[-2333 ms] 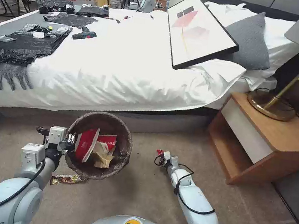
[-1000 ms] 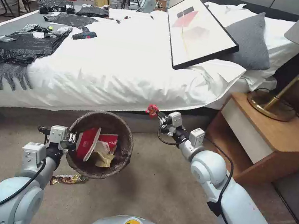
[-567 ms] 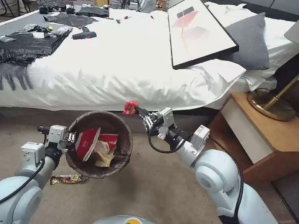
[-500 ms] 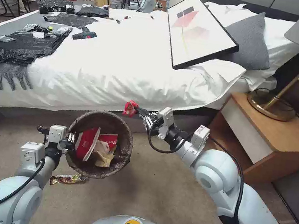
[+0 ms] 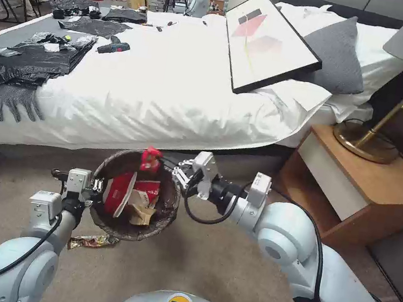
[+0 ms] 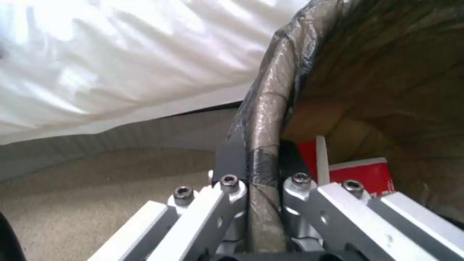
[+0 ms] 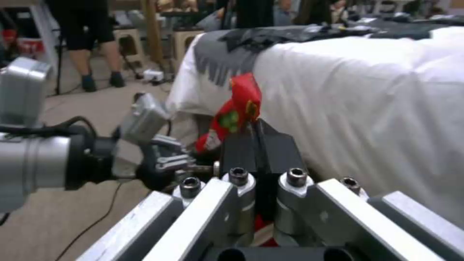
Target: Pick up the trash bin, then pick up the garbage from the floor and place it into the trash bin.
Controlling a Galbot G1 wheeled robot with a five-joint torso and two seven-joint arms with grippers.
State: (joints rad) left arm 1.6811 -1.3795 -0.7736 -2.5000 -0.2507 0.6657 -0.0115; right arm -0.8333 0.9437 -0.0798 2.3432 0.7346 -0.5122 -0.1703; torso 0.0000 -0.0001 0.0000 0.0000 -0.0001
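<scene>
1. right gripper [image 5: 165,164] is pinched tight on a small red wrapper [image 5: 151,159], holding it over the far rim of the trash bin [image 5: 168,211].
2. left gripper [image 5: 98,186] is clamped on the bin's bag-lined near-left rim, holding it above the carpet [image 5: 204,267].
3. red-and-white packets [image 5: 117,193] and a brown paper bag [image 5: 139,213] lie inside.
4. foil snack wrapper [image 5: 91,242] lies on the carpet beside the bin.

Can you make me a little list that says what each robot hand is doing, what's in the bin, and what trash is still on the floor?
left gripper: jaws clamped on the rim of the trash bin, holding it up
right gripper: jaws shut on a red wrapper, over the bin's far edge
in the bin: red-and-white packets, brown paper
on the floor: foil snack wrapper, beside the bin
behind: bed
</scene>
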